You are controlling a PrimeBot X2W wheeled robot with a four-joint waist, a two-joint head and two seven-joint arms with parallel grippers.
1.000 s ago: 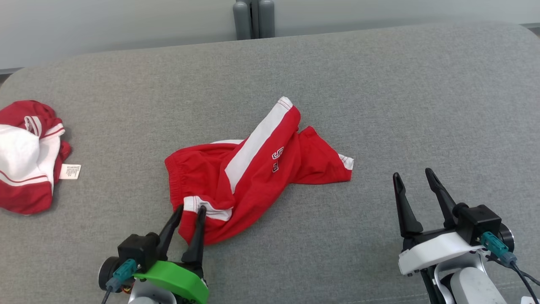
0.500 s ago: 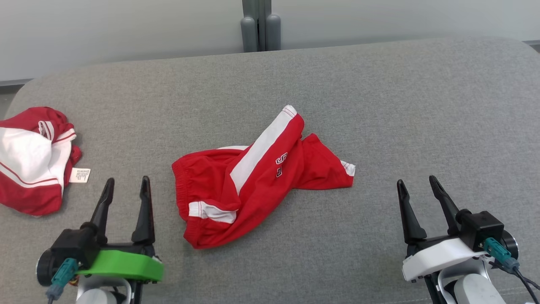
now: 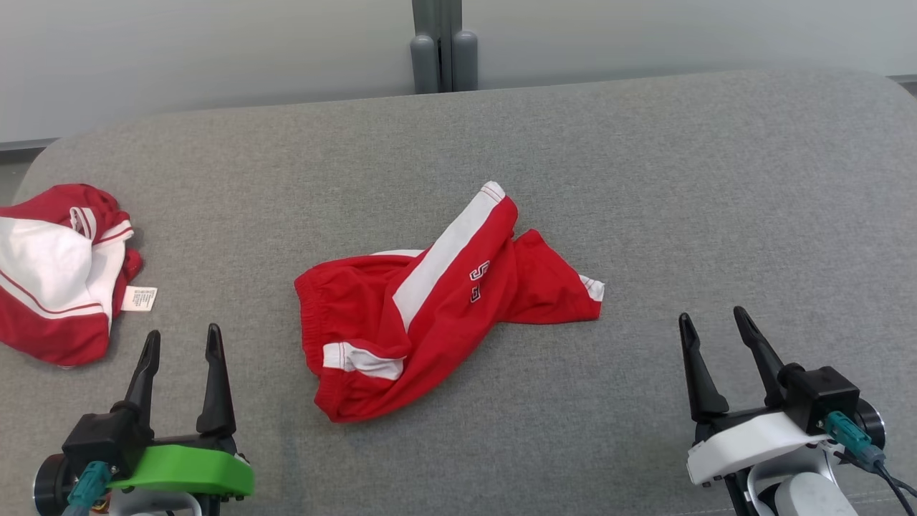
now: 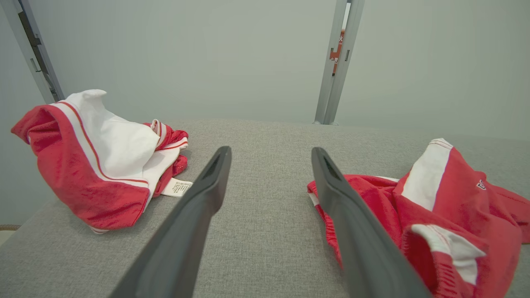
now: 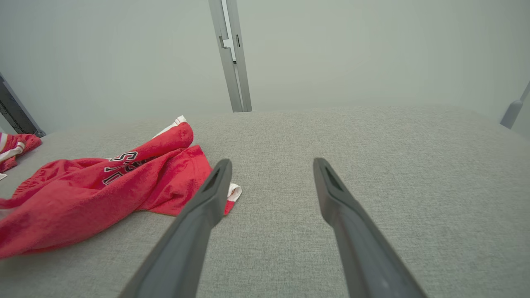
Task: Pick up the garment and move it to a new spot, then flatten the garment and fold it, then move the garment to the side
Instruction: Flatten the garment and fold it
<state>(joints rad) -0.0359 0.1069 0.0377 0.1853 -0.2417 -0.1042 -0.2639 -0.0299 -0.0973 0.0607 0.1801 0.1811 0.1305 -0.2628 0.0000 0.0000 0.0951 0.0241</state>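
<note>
- Where the grey cushioned surface [image 3: 645, 179] reaches its left edge, a second garment [image 3: 50, 279], red and white, lies bunched in a heap, partly cut off by the head view's border. A white care label [image 3: 139, 298] lies flat on the surface at its right side.
- At the lower left sits the left gripper [image 3: 183, 331], green-collared, just below and right of that heap and touching neither the heap nor the task item. Its two dark fingers stand spread apart with nothing between them: released, empty.
- Left wrist view confirms this: bare grey cloth shows in the gap between the fingers, with the heap to one side and red fabric to the other.
- Near the middle of the surface, between the two grippers, lies the red garment [image 3: 430, 301], a pair of shorts with white side stripes and dark lettering. It is crumpled and twisted. The elastic waist faces left, one leg runs up and to the right to a white hem, and another hem corner points right. It rests wholly on the surface, ungripped.
- Behind the far edge, roughly centre, stands a grey upright post [image 3: 444, 43].
- At the lower right sits the right gripper [image 3: 711, 314], white-collared, well apart from the garment's right corner. Its fingers are spread wide with nothing held: released, empty.
</note>
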